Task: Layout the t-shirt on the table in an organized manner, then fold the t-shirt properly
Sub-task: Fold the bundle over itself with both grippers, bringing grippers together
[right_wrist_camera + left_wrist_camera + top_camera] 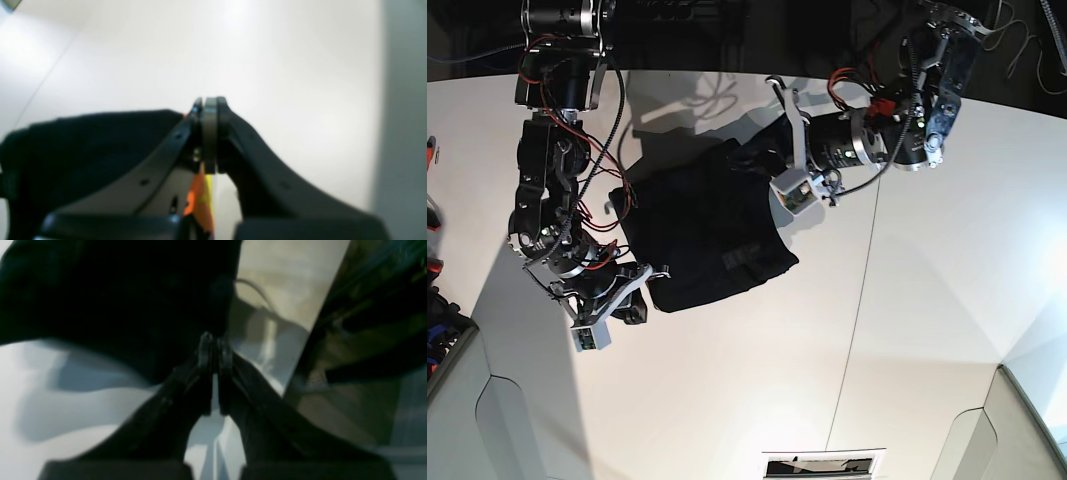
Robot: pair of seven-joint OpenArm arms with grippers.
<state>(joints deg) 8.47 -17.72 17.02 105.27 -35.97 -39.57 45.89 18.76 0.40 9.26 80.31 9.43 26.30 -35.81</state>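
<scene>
Black t-shirt (702, 235) is held up bunched over the white surface (927, 300), left of the thin dark seam, in the far-left half of the scene. Right end effector (210, 110) is sitting pinched fully together at the shirt's near-left edge, with black cloth beside it and an orange-yellow print showing just under the tips. Left end effector (215, 346) is sitting clamped at the shirt's far-right edge, its tips pressing into dark fabric, though blur is hiding how much cloth it's gripping.
</scene>
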